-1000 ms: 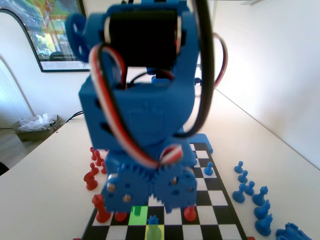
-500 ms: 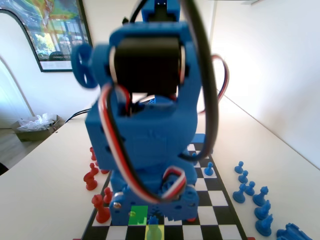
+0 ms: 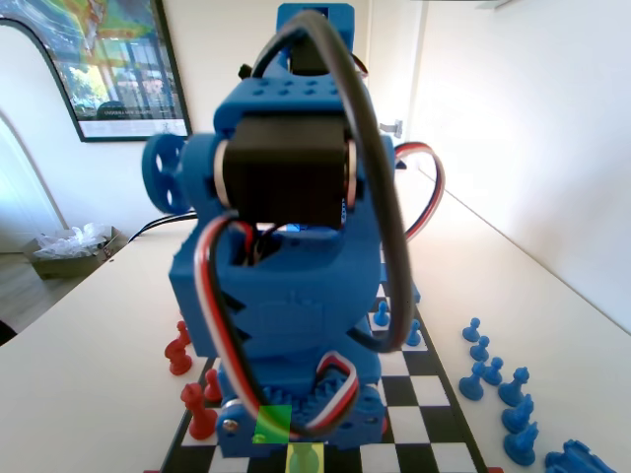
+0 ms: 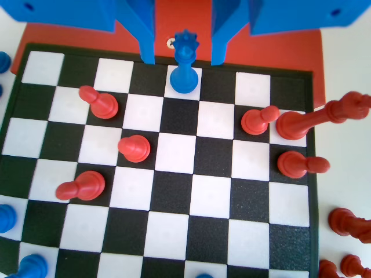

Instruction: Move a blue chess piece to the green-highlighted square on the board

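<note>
Two jaws spread around one crowned piece
Pincer point(image 4: 183, 49) open, straddling the blue chess piece point(image 4: 185, 63) upright on the board point(image 4: 174, 191).

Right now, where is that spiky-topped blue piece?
In the wrist view the blue piece stands upright on a white square in the board's top row, near the middle, between the open jaws of the gripper; the nearest red pawn is to its lower left.

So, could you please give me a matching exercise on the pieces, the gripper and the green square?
1 blue chess piece
2 gripper
3 green square
4 blue pawns

A open
B on the table, right of the board, fixed view
C upright on a white edge square
D glowing beneath the arm

Pairs: 1-C, 2-A, 3-D, 4-B
</note>
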You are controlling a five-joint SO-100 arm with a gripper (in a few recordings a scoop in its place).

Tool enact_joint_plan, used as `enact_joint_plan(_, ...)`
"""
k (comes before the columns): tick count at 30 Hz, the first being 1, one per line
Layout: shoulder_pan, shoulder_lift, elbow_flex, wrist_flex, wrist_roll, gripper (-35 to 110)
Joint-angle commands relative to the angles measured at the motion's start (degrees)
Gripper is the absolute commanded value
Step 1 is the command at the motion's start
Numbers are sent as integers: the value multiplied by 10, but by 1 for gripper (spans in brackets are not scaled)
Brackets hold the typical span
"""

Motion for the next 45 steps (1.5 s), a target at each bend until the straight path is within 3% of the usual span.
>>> enact_joint_plan(1,8,23,-39,4,-8,13)
enact_joint_plan(22,9,3,-30,-18,-14,12)
enact_joint_plan(36,4,3,-25,-9,-29,1)
enact_joint_plan(45,11,29,-52,50,-36,1)
